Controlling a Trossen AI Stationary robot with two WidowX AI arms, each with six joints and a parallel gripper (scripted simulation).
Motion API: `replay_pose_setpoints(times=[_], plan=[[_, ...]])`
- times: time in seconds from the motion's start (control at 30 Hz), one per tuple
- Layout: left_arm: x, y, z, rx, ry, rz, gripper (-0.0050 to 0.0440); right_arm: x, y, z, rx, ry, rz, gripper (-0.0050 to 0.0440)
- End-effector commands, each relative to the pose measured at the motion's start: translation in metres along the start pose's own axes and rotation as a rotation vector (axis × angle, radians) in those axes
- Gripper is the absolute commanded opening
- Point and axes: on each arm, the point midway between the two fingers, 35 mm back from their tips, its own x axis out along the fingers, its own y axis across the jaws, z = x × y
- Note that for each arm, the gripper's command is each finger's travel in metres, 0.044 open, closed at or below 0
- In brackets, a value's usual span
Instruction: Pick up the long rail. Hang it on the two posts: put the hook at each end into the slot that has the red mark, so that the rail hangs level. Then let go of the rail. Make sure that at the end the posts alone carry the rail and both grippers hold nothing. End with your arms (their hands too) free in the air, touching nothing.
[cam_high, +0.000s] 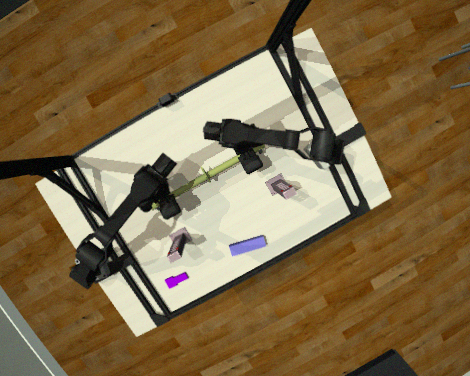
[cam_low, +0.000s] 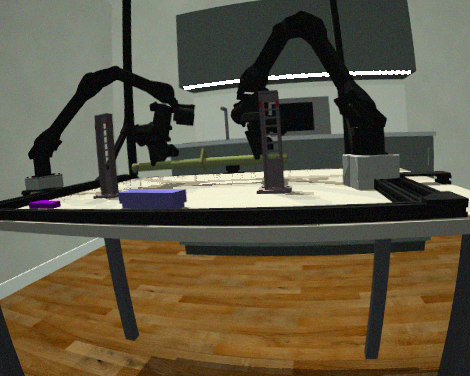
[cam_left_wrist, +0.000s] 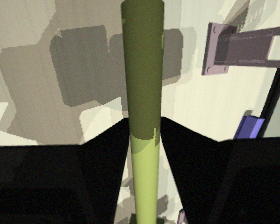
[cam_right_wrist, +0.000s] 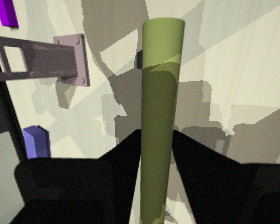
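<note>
The yellow-green long rail (cam_high: 227, 166) (cam_low: 220, 161) (cam_left_wrist: 145, 65) (cam_right_wrist: 161, 95) is held in the air above the table, behind the posts in the exterior view. My left gripper (cam_low: 258, 156) (cam_left_wrist: 144, 122) is shut on it near one end. My right gripper (cam_low: 156, 162) (cam_right_wrist: 156, 134) is shut on it near the other end. One post (cam_high: 283, 187) (cam_low: 262, 130) (cam_left_wrist: 242, 48) stands nearer my left arm. The other post (cam_high: 176, 246) (cam_low: 100, 150) (cam_right_wrist: 45, 60) stands nearer my right arm. Both have red marks near the top. The hooks are not clearly visible.
A blue block (cam_high: 248, 245) (cam_low: 152, 198) (cam_left_wrist: 249, 127) (cam_right_wrist: 37, 142) lies near the table edge, between the posts in the exterior view. A small purple block (cam_high: 176, 280) (cam_low: 44, 204) (cam_right_wrist: 8, 13) lies beyond the post nearer my right arm. A black frame (cam_high: 260, 270) borders the table.
</note>
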Motion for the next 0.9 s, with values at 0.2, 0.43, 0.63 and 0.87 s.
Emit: replay_pose_setpoints(times=[0.2,0.43,0.63,0.87], plan=[[0.000,0.002,0.000,0.002,-0.004,-0.089,0.0000,0.000,-0.002,0.000,0.001,-0.005,0.083,0.0000],[0.000,0.005,0.000,0.002,-0.001,-0.164,0.0000,-0.001,-0.005,0.000,0.001,-0.002,0.159,0.0000],[0.006,0.008,0.000,-0.009,0.017,-0.160,0.0000,-0.001,-0.005,-0.001,-0.009,-0.020,0.156,0.0000],[0.020,0.015,0.000,-0.036,0.062,-0.149,0.0000,-0.001,-0.005,-0.001,-0.035,-0.065,0.147,0.0000]])
